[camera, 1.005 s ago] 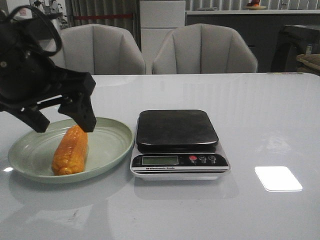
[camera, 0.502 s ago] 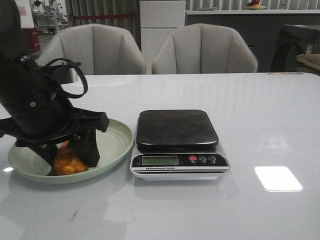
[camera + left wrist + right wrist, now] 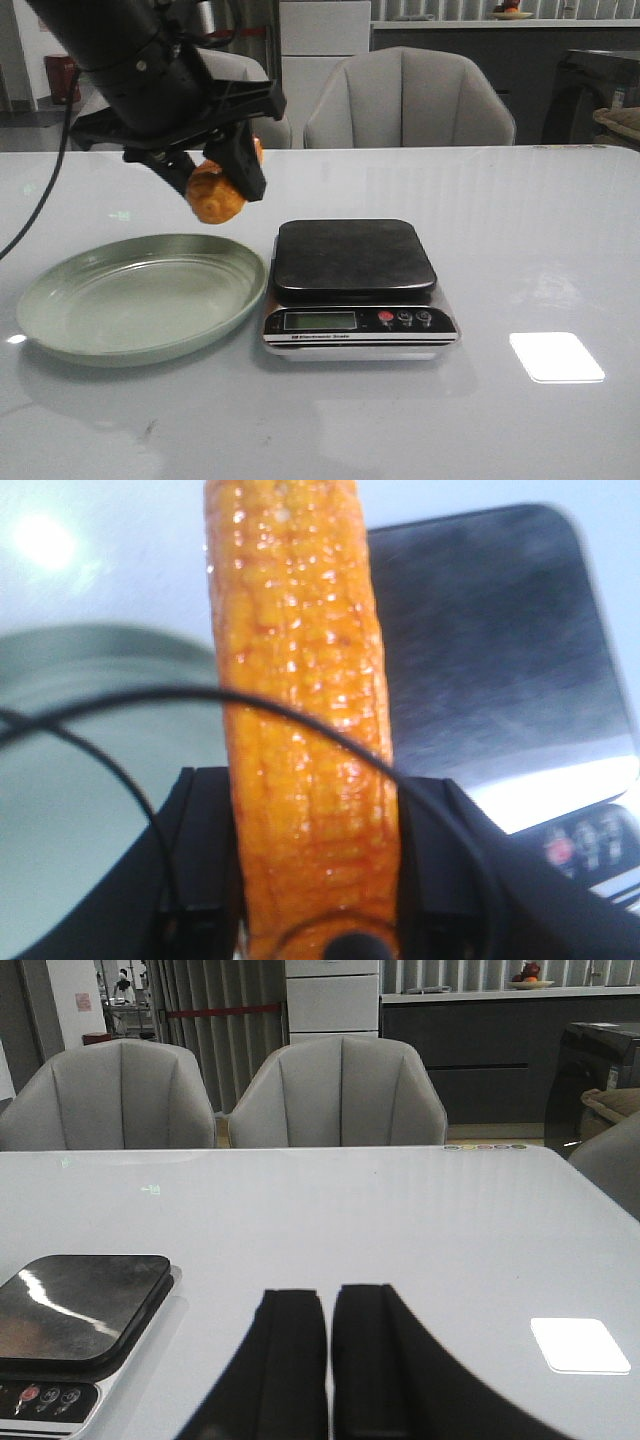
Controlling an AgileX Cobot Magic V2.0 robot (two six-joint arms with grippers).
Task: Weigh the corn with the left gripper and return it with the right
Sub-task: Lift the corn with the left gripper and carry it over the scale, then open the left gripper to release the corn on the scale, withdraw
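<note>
My left gripper point(image 3: 212, 182) is shut on the orange-yellow corn point(image 3: 215, 196) and holds it in the air, above the gap between the green plate point(image 3: 140, 300) and the scale point(image 3: 355, 262). In the left wrist view the corn point(image 3: 300, 710) stands lengthwise between my black fingers point(image 3: 200, 860), over the plate's rim point(image 3: 100, 645) and the scale's dark platform point(image 3: 500, 650). The plate holds nothing. My right gripper point(image 3: 328, 1305) is partly open and empty, low over the table to the right of the scale point(image 3: 80, 1310); it does not show in the front view.
The scale's display and buttons point(image 3: 405, 318) face the table's front edge. Two grey chairs point(image 3: 410, 100) stand behind the table. A bright light patch point(image 3: 556, 357) lies on the white tabletop at the right.
My left gripper closed on the corn in the plate, then lifted it up and to the right, toward the scale. The plate is now bare.
</note>
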